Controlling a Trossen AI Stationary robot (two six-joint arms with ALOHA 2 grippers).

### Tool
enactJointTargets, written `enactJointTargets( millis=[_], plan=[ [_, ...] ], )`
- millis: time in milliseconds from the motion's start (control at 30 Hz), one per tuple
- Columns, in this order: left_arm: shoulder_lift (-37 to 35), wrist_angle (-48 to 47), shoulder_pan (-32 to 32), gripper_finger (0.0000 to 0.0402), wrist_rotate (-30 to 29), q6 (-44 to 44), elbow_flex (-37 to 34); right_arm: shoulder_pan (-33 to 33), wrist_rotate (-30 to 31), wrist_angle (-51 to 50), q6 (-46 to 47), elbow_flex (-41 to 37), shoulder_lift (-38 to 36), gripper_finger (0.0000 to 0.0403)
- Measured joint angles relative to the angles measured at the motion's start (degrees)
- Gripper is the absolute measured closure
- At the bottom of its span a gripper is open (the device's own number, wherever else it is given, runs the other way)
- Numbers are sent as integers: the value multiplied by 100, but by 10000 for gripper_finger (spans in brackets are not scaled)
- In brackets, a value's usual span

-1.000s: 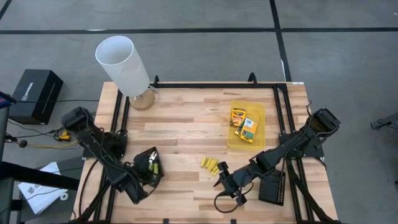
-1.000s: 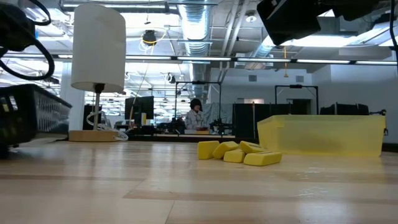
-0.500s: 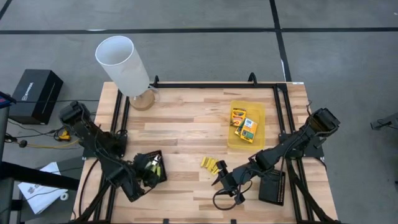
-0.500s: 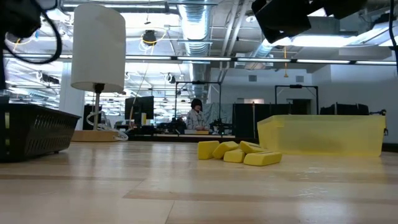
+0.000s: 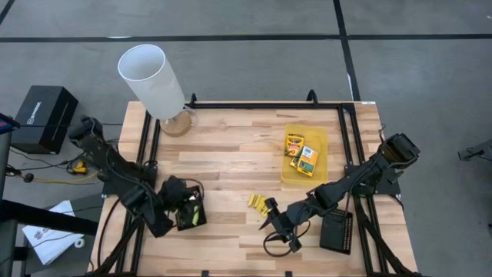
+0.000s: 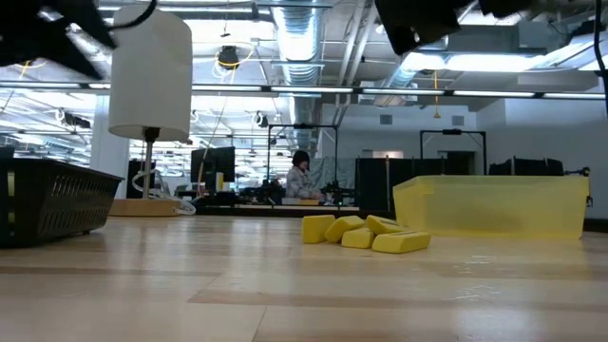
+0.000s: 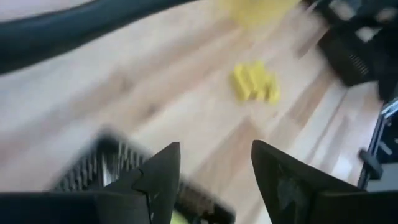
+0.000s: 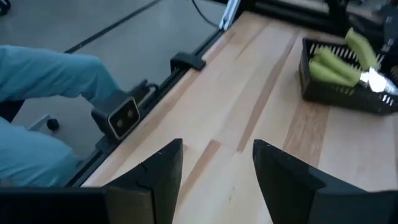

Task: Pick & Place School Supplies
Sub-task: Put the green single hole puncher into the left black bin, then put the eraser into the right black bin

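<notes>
Left gripper [image 5: 175,194] has let go and pulled back since a sec ago: before it was down in the black mesh tray [image 5: 190,211] with fingers shut, now it sits just beside the tray w/ fingers half open and nothing in them. Left wrist view shows the gap clearly, w/ the tray's edge under the fingers. Plier tool [image 5: 192,213] w/ yellow-green handles lies inside that tray, near the table's [image 5: 223,161] left front corner. Right wrist view sees the same tool [image 8: 348,61] in the tray, far off.

Right gripper [image 5: 270,223] is up over the table front, just beside the pile of yellow sticks [image 5: 260,204], not touching them. Its fingers are spread apart too, empty.

Sticks lie in a small heap on the bare wood, about mid-table. Low view shows them [image 6: 359,231] resting flat.

Printed boxes [image 5: 301,154] lie in the see-thru yellow tray [image 5: 317,137] on the right side, well apart from both grippers. Second black mesh tray [image 5: 336,231] sits at the front right, by the right arm.

Lamp w/ white shade [image 5: 152,83] stands at the back left corner.
</notes>
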Motion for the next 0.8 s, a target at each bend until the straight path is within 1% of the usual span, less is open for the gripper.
enactJointTargets(
  millis=[67,167,200,267,367,467,533,600,700,800],
  plan=[
    [-69,129,49,214,-278,624,4,-6,2,143,-20,0,0,217],
    [-156,123,137,218,-329,1497,-6,-102,45,320,-20,0,0,217],
    [-180,143,170,220,-303,1666,-46,-148,100,334,-20,0,0,217],
    [-244,59,251,223,-187,1718,-175,-254,159,322,8,0,0,217],
    [-292,-114,504,232,359,1667,-378,-408,177,315,177,0,0,217],
    [-290,-541,830,250,1228,1445,-623,-503,171,308,255,0,0,217],
    [-290,-931,1070,268,1861,1362,-746,-514,188,350,308,0,0,217],
    [-288,-1339,1265,288,2363,1354,-846,-532,284,405,328,0,0,217],
    [-288,-1839,1387,319,2725,1485,-865,-572,304,418,317,0,0,220],
    [-290,-1885,1443,345,2944,1841,-871,-664,306,436,316,35,0,225]
  ],
)
